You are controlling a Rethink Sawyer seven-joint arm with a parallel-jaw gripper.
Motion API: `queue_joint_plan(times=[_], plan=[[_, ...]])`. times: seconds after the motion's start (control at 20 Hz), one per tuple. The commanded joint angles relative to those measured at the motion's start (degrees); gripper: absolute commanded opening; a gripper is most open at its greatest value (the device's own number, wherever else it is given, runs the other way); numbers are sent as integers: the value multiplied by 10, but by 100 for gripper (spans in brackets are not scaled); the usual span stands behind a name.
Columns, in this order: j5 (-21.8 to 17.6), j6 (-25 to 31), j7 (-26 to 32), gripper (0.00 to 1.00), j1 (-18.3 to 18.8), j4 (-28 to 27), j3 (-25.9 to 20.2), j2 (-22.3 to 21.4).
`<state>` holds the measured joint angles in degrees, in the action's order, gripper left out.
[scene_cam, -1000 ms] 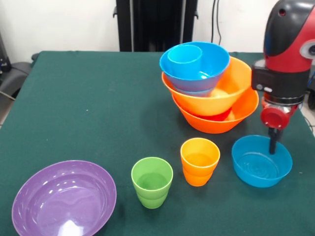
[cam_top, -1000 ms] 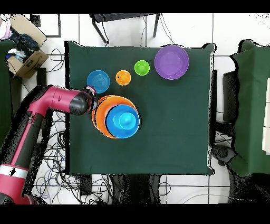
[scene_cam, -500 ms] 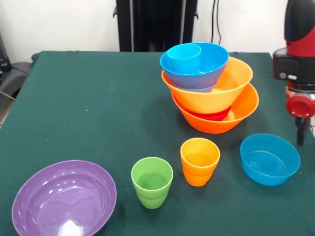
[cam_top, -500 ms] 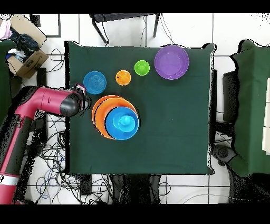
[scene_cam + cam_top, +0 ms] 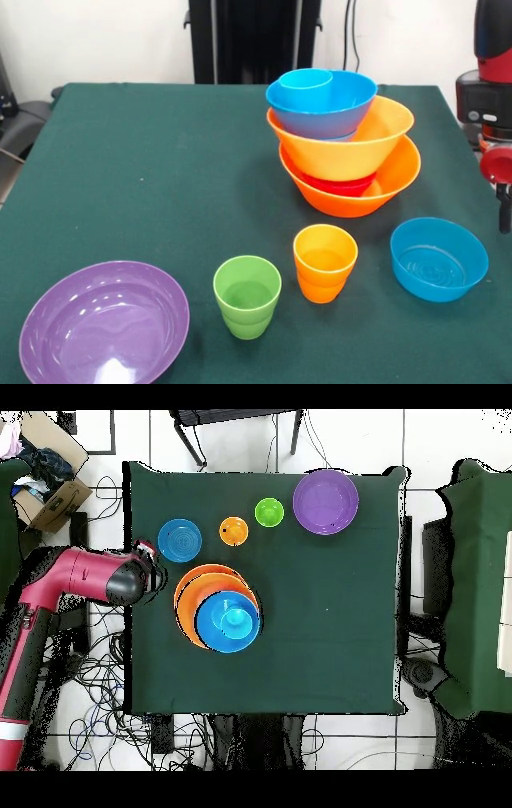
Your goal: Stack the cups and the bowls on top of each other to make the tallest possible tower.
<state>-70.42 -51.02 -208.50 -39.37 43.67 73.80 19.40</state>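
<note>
A leaning tower (image 5: 344,136) of nested bowls stands right of centre toward the far side of the green table (image 5: 144,176): a large orange bowl (image 5: 384,188) at the base, a red bowl (image 5: 336,186) just showing inside it, a second orange bowl (image 5: 352,148) above, then a large blue bowl (image 5: 320,108) with a blue cup (image 5: 306,80) tucked in on top. The gripper (image 5: 502,204) hangs empty at the right edge, beside the table; whether its jaws are wide or narrow cannot be told. A small blue bowl (image 5: 438,258) sits loose nearest it, apart from the tower, with an orange cup (image 5: 324,262), a green cup (image 5: 247,296) and a purple bowl (image 5: 104,324) strung along the near edge to the left. The arm appears to be between picks; the next move likely calls for taking a loose piece by its rim and setting it gently on the tilted stack.
</note>
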Motion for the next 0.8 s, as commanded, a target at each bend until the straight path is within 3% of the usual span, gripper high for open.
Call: queue_joint_plan(times=[0.05, 0.8], plan=[[10, -19, -128, 100, 8, 2, -80, 15], [-16, 18, -333, 100, 2, 25, -22, 64]])
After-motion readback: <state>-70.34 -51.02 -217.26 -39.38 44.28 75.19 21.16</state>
